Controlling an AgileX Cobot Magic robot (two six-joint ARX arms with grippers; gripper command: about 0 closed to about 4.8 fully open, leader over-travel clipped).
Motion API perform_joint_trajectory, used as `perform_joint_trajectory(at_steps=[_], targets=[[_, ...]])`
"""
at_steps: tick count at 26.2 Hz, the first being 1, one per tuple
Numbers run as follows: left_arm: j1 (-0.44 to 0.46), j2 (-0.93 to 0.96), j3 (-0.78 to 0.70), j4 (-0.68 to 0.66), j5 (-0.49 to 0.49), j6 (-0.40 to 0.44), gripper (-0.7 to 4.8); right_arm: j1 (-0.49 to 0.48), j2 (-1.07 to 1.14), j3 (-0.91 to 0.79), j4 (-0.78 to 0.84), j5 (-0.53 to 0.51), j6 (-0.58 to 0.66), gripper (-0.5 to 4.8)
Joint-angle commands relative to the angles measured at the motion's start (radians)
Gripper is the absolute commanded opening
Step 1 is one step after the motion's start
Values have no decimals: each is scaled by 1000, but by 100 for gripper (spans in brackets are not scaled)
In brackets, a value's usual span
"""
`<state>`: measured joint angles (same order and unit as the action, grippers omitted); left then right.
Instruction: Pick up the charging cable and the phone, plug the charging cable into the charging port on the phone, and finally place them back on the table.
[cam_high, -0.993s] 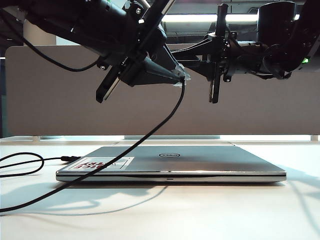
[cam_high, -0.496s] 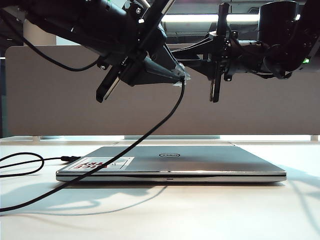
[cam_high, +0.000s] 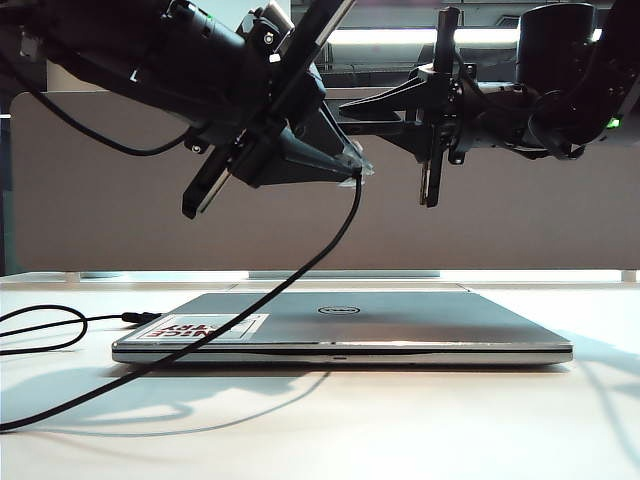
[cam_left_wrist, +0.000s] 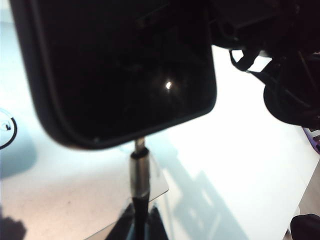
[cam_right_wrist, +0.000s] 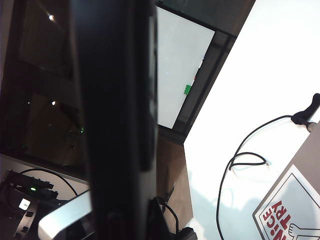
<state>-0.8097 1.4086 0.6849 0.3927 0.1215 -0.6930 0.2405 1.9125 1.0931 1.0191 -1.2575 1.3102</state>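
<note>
charging cable (cam_left_wrist: 139, 172) plug meets phone (cam_left_wrist: 125, 70) edge for insertion above surface (cam_high: 400, 420); left tool (cam_high: 352, 168) clenches cable, right tool (cam_high: 425, 110) clamps phone.

A broad dark slab, the phone (cam_right_wrist: 117, 100), fills the middle of the right wrist view edge-on, blurred by closeness; the right tool holding it cannot be made out. Beyond the phone lies the white desk (cam_right_wrist: 260, 60). On the desk, beside the phone, the black charging cable (cam_right_wrist: 240, 160) curls in a loop. Past the loop, a sticker with red lettering (cam_right_wrist: 290, 220) shows on the laptop lid (cam_right_wrist: 310, 155).
</note>
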Motion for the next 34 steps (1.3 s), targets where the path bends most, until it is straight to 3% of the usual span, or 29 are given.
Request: perform_joint_trajectory(at_steps=[1,12,34], targets=[[0,-3,2,38,0,4,-7,2,-8,6,27,3,-9,-1],[-40,-3,2,62,0,2,-7,2,-8,6,26,17,-19,-1],[-37,-3,-3,58,0,8,-7,-9,-8,6,26,-20,29,-1]])
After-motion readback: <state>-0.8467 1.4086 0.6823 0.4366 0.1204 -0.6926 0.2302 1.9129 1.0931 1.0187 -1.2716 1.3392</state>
